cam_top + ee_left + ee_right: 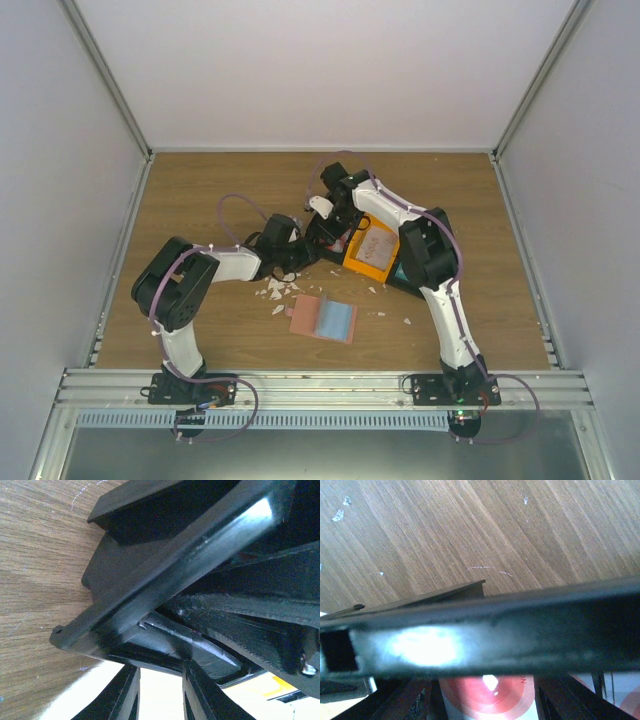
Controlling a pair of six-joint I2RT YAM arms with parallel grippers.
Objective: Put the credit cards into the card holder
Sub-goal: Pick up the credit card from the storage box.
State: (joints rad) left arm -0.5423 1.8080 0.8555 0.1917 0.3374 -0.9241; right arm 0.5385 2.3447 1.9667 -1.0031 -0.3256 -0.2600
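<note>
The salmon-pink card holder (pixel 304 316) lies open on the table in front of the arms, with a teal card (pixel 337 320) on its right half. A white card with red markings (pixel 373 245) sits tilted in the orange bin (pixel 358 266). My right gripper (pixel 341 232) is at the black bin left of that one. In the right wrist view a white card with a red disc (pixel 490 697) shows further off between its open fingers (pixel 417 702), touching neither. My left gripper (pixel 308 238) is beside it, fingers (pixel 126 692) apart with nothing held, their tips at a black bin rim (pixel 150 657).
A black bin (pixel 402 276) stands against the orange one; its rim (pixel 520 630) crosses the right wrist view, very close. White crumbs (pixel 277 292) lie left of the card holder and several more to its right. Grey walls enclose the wooden table (pixel 200 190).
</note>
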